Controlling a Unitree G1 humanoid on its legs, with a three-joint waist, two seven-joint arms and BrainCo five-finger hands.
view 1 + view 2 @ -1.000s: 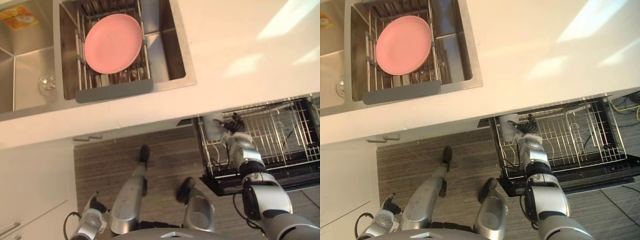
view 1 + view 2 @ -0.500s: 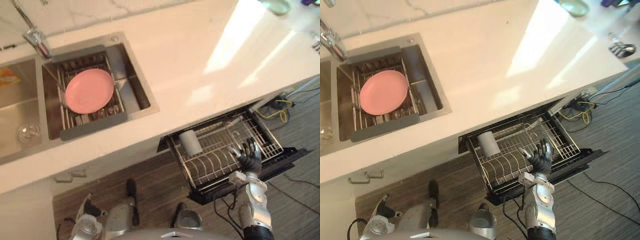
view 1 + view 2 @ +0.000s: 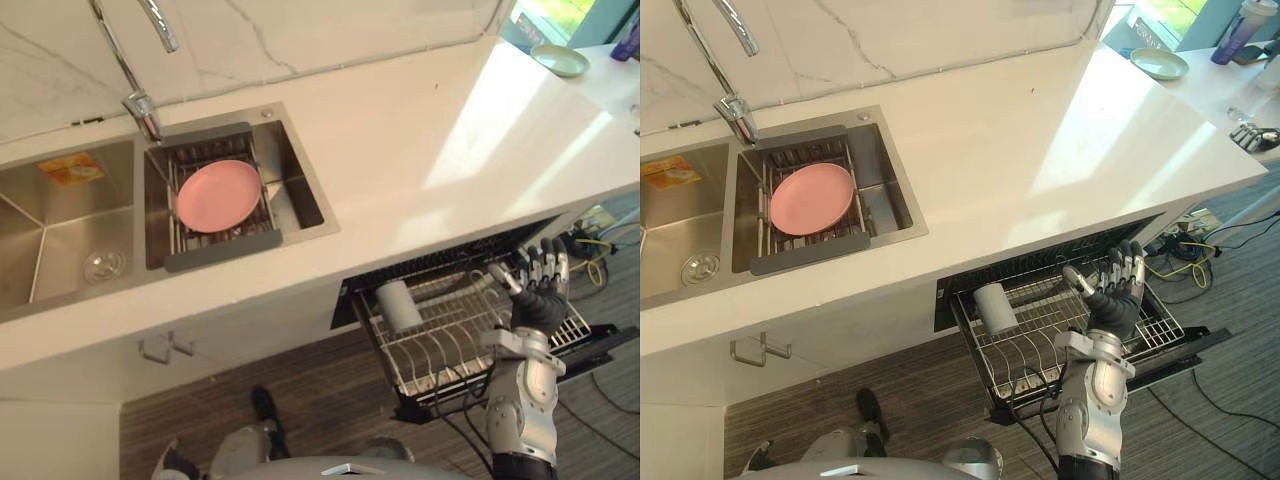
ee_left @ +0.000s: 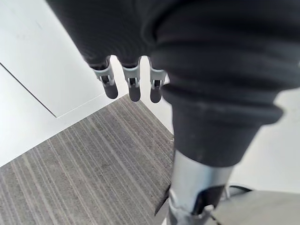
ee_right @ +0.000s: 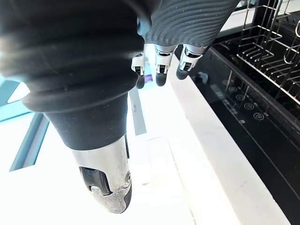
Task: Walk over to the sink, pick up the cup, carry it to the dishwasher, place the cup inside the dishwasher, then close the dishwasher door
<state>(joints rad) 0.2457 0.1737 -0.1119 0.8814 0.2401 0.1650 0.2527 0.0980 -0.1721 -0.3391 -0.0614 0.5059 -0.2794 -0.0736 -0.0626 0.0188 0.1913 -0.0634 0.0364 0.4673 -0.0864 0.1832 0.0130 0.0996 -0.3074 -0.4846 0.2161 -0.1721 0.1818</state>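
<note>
The cup (image 3: 994, 307) sat in the left end of the pulled-out dishwasher rack (image 3: 1038, 352), above the open dishwasher door (image 3: 1185, 347) and just under the countertop (image 3: 990, 150) edge. The right hand (image 3: 1113, 300) was over the rack's right part, clear of the cup, its fingers straight and spread, grasping nothing. The left hand (image 4: 133, 79) hung over the striped floor (image 4: 84, 164) with relaxed fingers, also empty.

Right hand (image 3: 1110, 300) showed silver fingers, dark tips, dark cover; its arm (image 3: 1092, 400) was silver-grey and rounded. Left hand (image 4: 132, 84) wore the same black ribbed cover.
</note>
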